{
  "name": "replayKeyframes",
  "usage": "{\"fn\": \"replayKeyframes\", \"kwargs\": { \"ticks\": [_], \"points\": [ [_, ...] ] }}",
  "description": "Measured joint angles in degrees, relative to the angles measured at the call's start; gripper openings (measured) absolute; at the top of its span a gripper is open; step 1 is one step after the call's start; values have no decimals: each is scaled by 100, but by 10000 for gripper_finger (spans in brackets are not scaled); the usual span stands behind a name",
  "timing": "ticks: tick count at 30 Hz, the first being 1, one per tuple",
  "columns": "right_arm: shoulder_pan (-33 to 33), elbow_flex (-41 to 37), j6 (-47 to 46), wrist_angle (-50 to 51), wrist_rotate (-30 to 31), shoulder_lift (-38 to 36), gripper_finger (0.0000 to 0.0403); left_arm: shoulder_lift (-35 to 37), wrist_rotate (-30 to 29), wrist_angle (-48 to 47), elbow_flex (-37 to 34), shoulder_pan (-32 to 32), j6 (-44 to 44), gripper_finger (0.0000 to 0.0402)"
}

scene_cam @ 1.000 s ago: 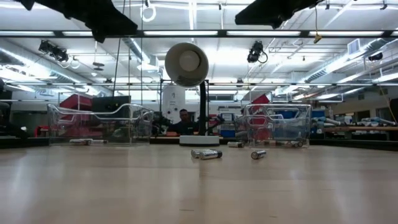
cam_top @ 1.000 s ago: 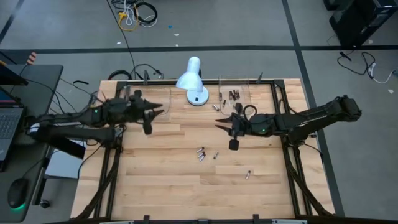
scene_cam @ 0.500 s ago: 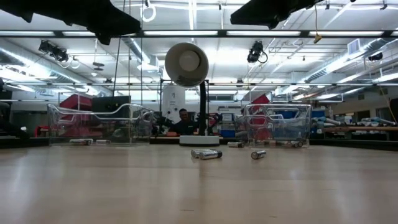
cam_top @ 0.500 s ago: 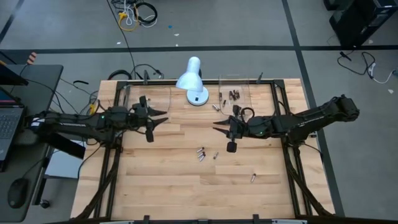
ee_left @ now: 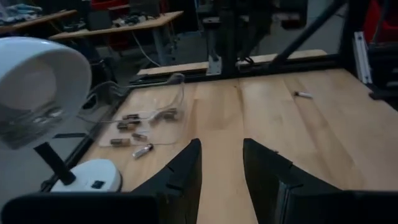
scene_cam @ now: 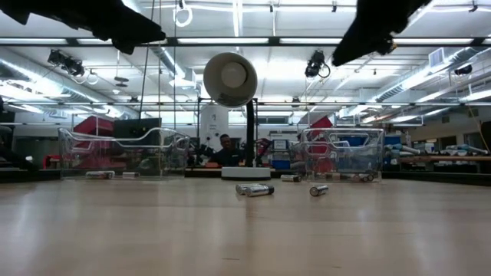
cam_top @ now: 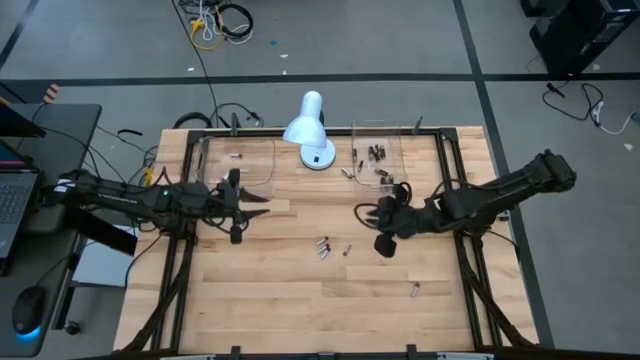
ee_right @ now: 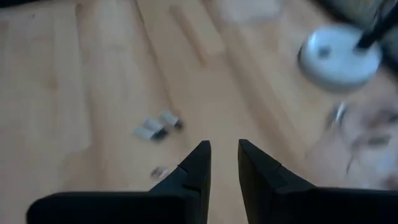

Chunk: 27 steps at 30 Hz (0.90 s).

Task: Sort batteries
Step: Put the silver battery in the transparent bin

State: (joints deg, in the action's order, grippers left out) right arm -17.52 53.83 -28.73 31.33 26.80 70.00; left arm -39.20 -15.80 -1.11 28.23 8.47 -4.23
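Observation:
Loose batteries lie on the wooden table: three side by side [cam_top: 322, 246], one just right of them [cam_top: 347, 250], and one nearer the front right [cam_top: 414, 290]. More batteries [cam_top: 376, 153] lie in the clear right tray [cam_top: 396, 140], and two lie in the clear left tray [cam_top: 210, 145]. My left gripper [cam_top: 264, 199] hovers open near the left tray, fingers level and pointing toward the table's right. My right gripper [cam_top: 360, 210] hovers open above the table, slanting down, up and to the right of the loose trio. Nothing is between either pair of fingers [ee_left: 221, 142] [ee_right: 224, 144].
A white desk lamp [cam_top: 310, 128] stands at the far edge between the two trays. A battery [cam_top: 347, 172] lies beside the right tray's near left corner. Black frame rails run along the table's left and right edges. Bare wood stretches across the table's near half.
My left gripper has drawn toward the table's near edge and sunk a little. My right gripper has tipped downward, rolled, and shifted toward the near edge. The lone battery at the front right has rolled farther toward the near right.

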Motion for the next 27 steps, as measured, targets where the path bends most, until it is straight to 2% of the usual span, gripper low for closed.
{"fn": "replayKeyframes", "kwargs": {
  "ticks": [4,9,15,20,27],
  "points": [
    [-274,383,-1327,1030,-715,50,54,0,-169,-293,0,178,130,115],
    [-606,533,-3300,2184,-2581,120,38,0,-216,-690,0,292,433,115],
    [-1433,164,-5480,2748,-4151,127,28,-13,-214,-771,0,300,726,115],
    [-2184,-140,-6110,2723,-4298,326,21,-13,-211,-815,0,300,760,115],
    [-2891,-171,-5868,2057,-4499,1324,3,-13,-43,-1183,-1,315,1081,115]
  ]
}}
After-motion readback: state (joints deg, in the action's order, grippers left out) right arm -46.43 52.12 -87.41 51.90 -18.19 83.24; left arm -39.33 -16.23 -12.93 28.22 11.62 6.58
